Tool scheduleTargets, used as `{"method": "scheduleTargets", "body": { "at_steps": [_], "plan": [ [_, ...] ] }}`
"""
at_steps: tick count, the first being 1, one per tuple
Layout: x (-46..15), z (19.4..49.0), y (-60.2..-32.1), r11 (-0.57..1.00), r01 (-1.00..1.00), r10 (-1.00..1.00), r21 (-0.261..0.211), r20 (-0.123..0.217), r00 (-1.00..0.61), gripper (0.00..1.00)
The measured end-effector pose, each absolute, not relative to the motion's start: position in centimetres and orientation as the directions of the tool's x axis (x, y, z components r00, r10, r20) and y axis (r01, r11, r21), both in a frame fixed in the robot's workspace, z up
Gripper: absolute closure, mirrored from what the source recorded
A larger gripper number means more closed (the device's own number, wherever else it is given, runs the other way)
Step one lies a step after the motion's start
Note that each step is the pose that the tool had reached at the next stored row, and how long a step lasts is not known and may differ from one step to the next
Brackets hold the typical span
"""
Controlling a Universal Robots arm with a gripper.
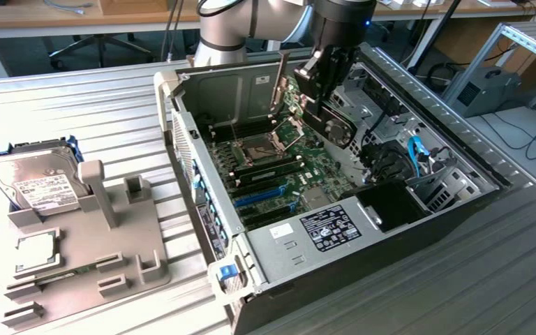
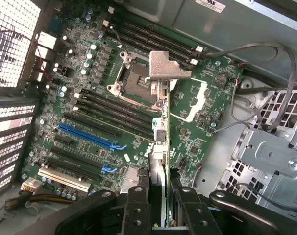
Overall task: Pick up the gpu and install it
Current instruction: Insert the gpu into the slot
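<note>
Clamping the gpu [image 2: 159, 152] edge-on between 2 partly closed fingers [image 2: 137, 208], the gripper [image 2: 160, 210] hangs over the open computer case [image 1: 207, 105], motherboard [image 2: 197, 112] and blue slots [image 2: 85, 136] beneath it.

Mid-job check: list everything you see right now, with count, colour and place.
gpu: one, dark with silvery bracket, held above the motherboard.
computer case: one, black and grey, open, on the table.
motherboard: one, green, inside the case.
blue slots: two, blue, on the motherboard.
hard drive: one, silver with white label, in the fixture.
square chip: one, silver, in the fixture.
fixture: one, grey, exterior view's left of the case.
table: one, ribbed grey metal, under everything.
arm: one, silvery grey, above the case.
gripper: one, black, jaws closed on the gpu.
</note>
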State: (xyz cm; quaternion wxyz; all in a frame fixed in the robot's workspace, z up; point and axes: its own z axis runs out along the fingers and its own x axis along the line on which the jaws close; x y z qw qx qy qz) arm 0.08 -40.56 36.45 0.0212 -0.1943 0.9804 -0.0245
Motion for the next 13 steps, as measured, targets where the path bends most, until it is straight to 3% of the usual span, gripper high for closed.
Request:
{"method": "scheduleTargets", "body": {
  "at_steps": [13],
  "plan": [
    [0.13, 36.38, -40.56, 0.9, -0.433, -0.435, -0.056, -0.032, -0.9, 0.74]
  ]
}}
